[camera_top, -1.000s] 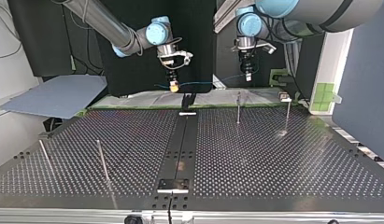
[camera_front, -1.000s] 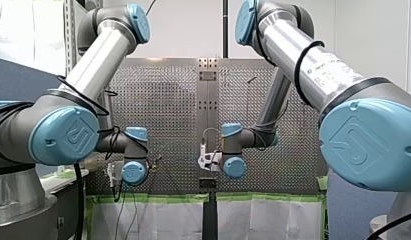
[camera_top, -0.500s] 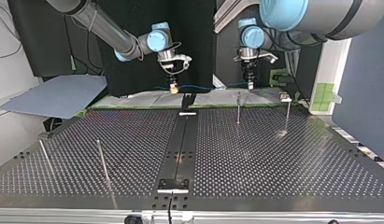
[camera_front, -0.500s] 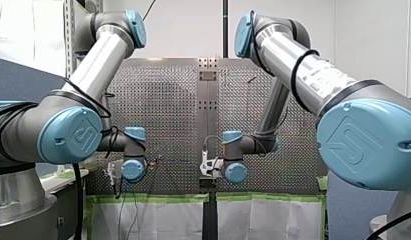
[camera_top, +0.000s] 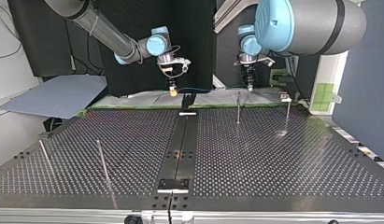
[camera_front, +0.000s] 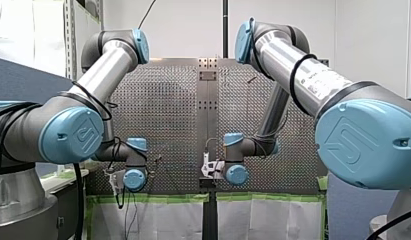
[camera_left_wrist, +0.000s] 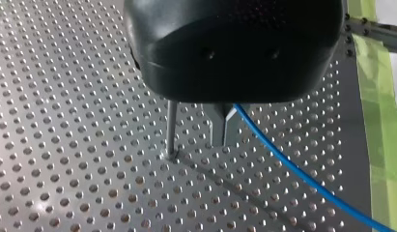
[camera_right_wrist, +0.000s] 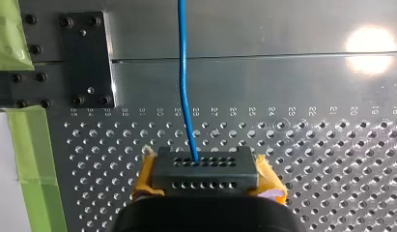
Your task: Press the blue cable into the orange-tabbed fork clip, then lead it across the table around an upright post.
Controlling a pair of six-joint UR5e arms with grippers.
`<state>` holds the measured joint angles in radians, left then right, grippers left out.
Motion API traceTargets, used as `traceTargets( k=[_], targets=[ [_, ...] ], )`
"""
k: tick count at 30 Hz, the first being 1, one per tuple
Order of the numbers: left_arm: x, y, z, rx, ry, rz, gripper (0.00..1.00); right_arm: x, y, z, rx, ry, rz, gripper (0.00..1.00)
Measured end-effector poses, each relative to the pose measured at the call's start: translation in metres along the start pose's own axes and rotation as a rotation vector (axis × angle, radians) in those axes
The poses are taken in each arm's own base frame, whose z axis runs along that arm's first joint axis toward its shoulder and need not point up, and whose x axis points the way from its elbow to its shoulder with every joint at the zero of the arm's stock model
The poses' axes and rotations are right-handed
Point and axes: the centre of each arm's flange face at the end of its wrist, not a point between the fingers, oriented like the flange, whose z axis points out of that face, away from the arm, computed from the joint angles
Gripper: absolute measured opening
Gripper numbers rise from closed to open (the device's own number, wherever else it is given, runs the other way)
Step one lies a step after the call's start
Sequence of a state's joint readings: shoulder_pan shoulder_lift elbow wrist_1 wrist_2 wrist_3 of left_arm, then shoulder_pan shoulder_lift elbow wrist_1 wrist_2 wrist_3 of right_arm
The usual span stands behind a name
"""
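Blue cable (camera_right_wrist: 182,72) ran in a nearly straight span between the two grippers, hanging above the counter (camera_top: 273,158) at its far edge in the top view. My right gripper (camera_right_wrist: 205,170) had its yellow-padded jaws held apart around a grey perforated block, and the cable came out from between the pads and led straight ahead over bare metal. My left gripper (camera_left_wrist: 224,139) had its metal jaws almost together. The cable left from them and trailed off to one side. I judged it held there, though the gripper body hid the contact itself. An upright post (camera_left_wrist: 171,126) stood just beside those jaws, apart from the cable.

By my reading the first step was in hand, with the cable not yet seated. A flat dark strip lay at the far end of the centre rail (camera_top: 180,149), between the grippers and below the span. No fork clip with an orange tab could be made out. The next move would call for both grippers to lower together, keeping the span straight and lined up over the fork's slot, and then to press it down. Leading the cable around a post would come only after that.

Counted: one cable, no clip, two grippers, and four posts in the top view, two at its left and two at its right.
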<state>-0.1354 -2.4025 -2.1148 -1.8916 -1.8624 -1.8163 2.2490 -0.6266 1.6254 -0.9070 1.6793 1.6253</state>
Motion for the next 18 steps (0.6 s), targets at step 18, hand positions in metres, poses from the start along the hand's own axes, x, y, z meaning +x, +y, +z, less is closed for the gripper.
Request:
traceTargets(
  k=[18],
  targets=[
    [-0.01,0.0,0.032,-0.008,-0.025,-0.024,0.0,0.007,0.002,0.011,0.0,0.015,-0.004,0.0]
  ],
)
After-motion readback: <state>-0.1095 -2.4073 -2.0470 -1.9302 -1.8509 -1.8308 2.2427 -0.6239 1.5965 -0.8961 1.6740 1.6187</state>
